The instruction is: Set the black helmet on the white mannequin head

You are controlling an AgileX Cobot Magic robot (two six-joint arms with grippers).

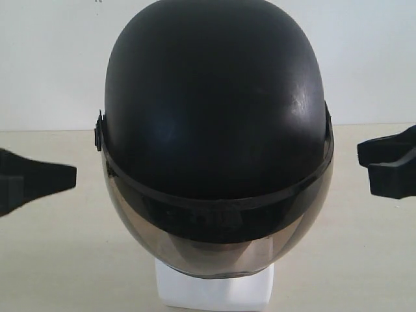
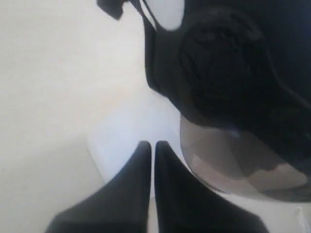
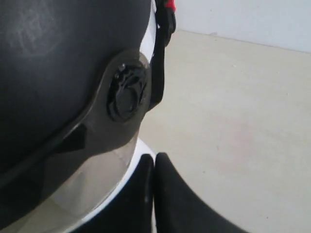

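Placement is judged complete: the black helmet is seated over the white mannequin head on the tabletop; the left tool and right tool are pressed together, empty, beside it.

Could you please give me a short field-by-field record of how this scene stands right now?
helmet: black helmet sits over the white mannequin head
head: mostly covered, only its blocky base shows
visor: smoky, lowered at the front
left gripper: shut, empty, beside the helmet, apart from it
right gripper: shut, empty, on the opposite side, apart from it
surface: pale table
task state: looks done
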